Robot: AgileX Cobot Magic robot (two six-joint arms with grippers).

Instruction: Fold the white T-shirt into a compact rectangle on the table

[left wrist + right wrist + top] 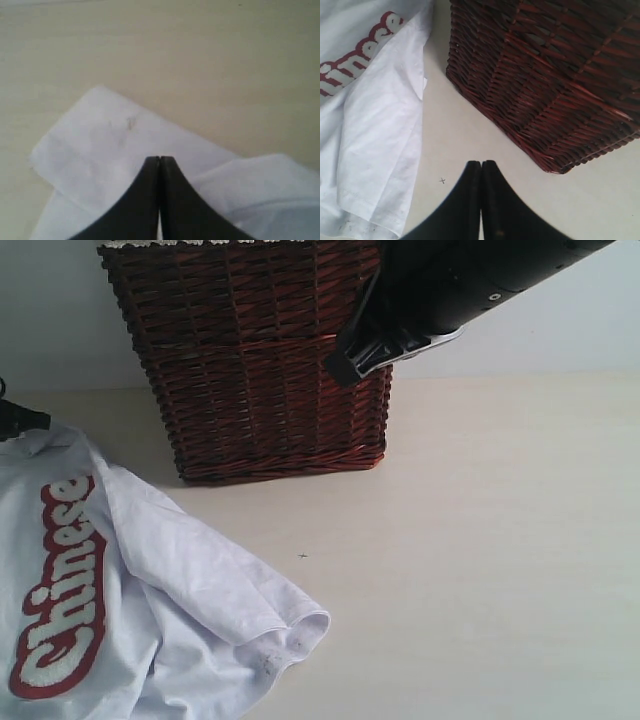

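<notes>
The white T-shirt [150,570] lies rumpled at the table's [480,540] front left, with its red-outlined "Chinese" lettering [60,590] running up the cloth. One sleeve [290,630] points right. My left gripper [159,158] is shut, fingertips together just over a flat part of the white T-shirt [100,145]; no cloth shows between them. Only a dark bit of that left gripper [12,418] shows at the exterior view's left edge. My right gripper [481,162] is shut and holds nothing above bare table [455,135], between the white T-shirt [375,125] and the basket.
A dark red-brown wicker basket [260,360] stands at the back middle, close behind the shirt; the right arm [450,290] hangs in front of its upper right corner. A tiny cross mark [302,556] is on the table. Bare table surface [500,590] stretches to the right.
</notes>
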